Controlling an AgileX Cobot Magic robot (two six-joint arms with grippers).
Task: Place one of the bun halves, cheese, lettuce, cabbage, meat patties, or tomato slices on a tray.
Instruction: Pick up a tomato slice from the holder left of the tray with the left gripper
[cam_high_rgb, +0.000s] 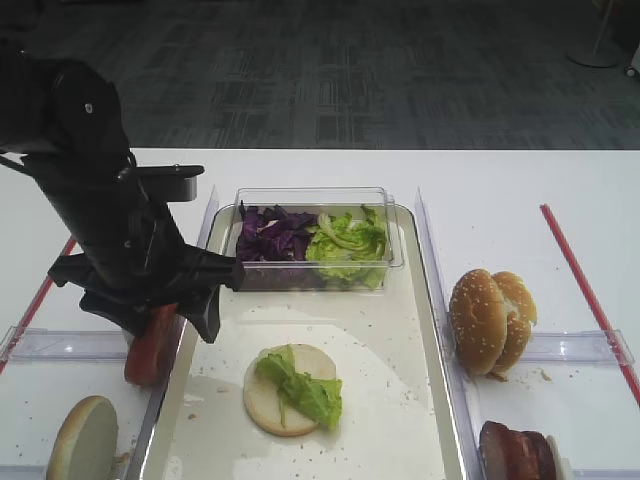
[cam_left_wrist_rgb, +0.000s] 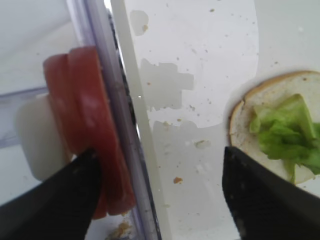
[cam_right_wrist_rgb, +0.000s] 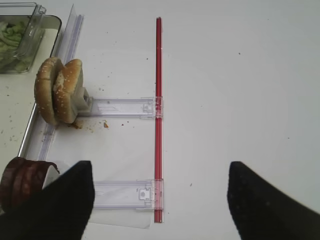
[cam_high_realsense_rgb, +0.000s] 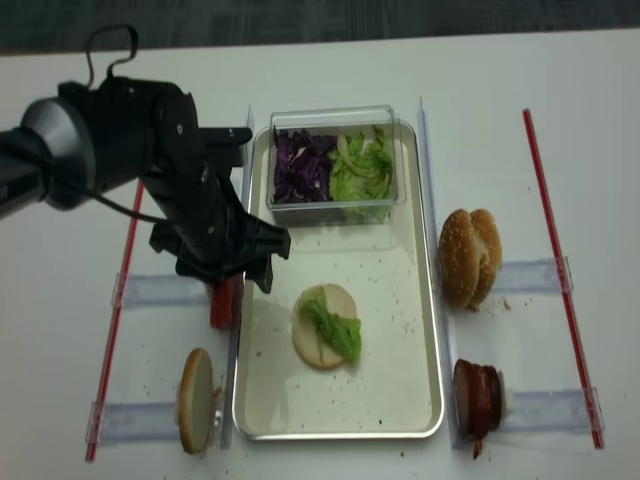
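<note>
Red tomato slices (cam_left_wrist_rgb: 85, 125) stand on edge against a white block just outside the tray's left rim (cam_left_wrist_rgb: 127, 100). My left gripper (cam_left_wrist_rgb: 160, 157) is open astride that rim, its left finger in front of the slices and its right finger over the tray (cam_high_rgb: 400, 330). A bun half (cam_high_rgb: 268, 400) lies on the tray, cut face up, with lettuce (cam_high_rgb: 305, 390) on it. The right gripper (cam_right_wrist_rgb: 160, 167) hangs open over the table to the right, holding nothing. Cabbage (cam_high_rgb: 270, 232) and more lettuce (cam_high_rgb: 348, 240) fill a clear box. No cheese is in view.
Two bun halves (cam_high_rgb: 490, 320) lean on a clear rail right of the tray, with meat patties (cam_high_rgb: 515, 450) in front of them. Another bun half (cam_high_rgb: 85, 435) stands at the front left. A red strip (cam_right_wrist_rgb: 158, 115) runs along the table on the right side.
</note>
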